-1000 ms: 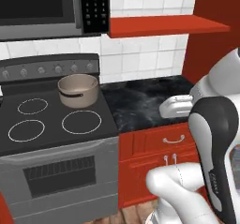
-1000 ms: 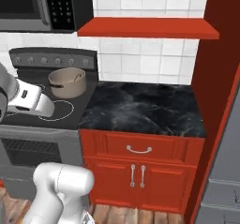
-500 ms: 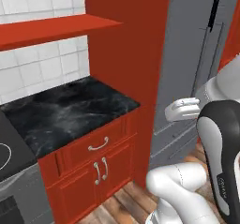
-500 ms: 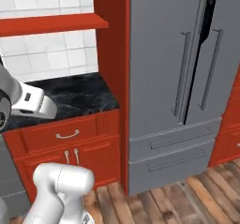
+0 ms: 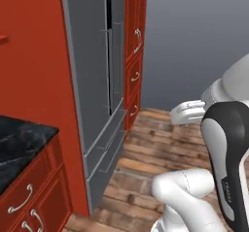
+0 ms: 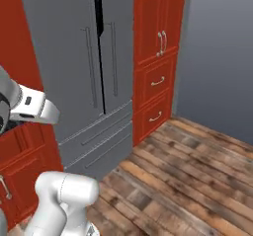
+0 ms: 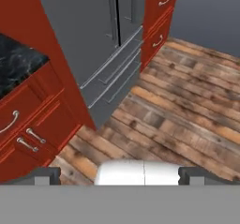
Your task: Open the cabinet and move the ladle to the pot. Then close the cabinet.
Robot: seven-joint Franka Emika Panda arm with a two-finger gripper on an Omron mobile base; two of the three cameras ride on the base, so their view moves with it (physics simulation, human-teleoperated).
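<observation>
The ladle and the pot are out of view. My gripper (image 7: 120, 175) is open: in the hand view its two dark fingertips (image 7: 47, 175) stand wide apart with nothing between them. It hangs over the wooden floor (image 7: 178, 101), in front of the grey fridge (image 7: 93, 35). The white hand (image 5: 187, 112) is at the right of the left base view and at the left of the right base view, at about counter height.
A grey double-door fridge (image 6: 74, 57) stands between a red side panel (image 5: 34, 56) and a tall red unit with panelled doors over drawers (image 6: 158, 57). A black marble counter (image 7: 16, 63) over red drawers lies at left. A grey wall (image 6: 222, 47) closes the right; bare wooden floor (image 6: 188, 171) lies ahead.
The whole picture has swung right, so the base has turned: stove, pot and shelf have gone out of frame; fridge and tall red unit have come in. The gripper stays open.
</observation>
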